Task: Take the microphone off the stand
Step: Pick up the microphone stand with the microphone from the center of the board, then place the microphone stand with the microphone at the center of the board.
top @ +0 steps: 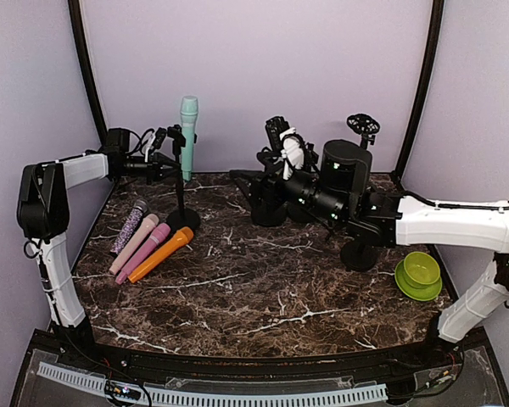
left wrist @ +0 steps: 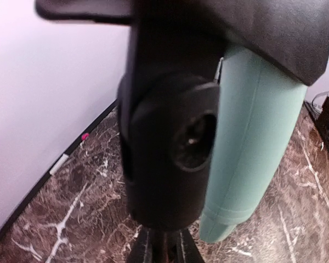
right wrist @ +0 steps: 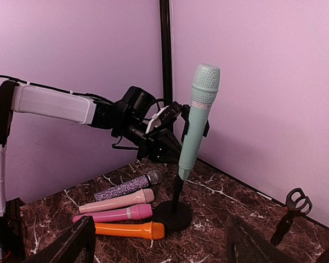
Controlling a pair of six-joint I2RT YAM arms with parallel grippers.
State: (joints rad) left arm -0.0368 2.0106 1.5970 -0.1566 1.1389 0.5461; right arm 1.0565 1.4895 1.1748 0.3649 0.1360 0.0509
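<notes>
Microphone: smooth teal | left tool clamps black stand | right tool agape, empty

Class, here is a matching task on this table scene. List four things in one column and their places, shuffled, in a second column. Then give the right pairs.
Things
1. teal microphone
2. orange microphone
3. green bowl
4. glittery purple microphone

Places
A. lying flat, right end of the row of four
B. on the right side of the table
C. upright in the stand
D. lying flat, left end of the row of four

Pairs: 1-C, 2-A, 3-B, 4-D
</notes>
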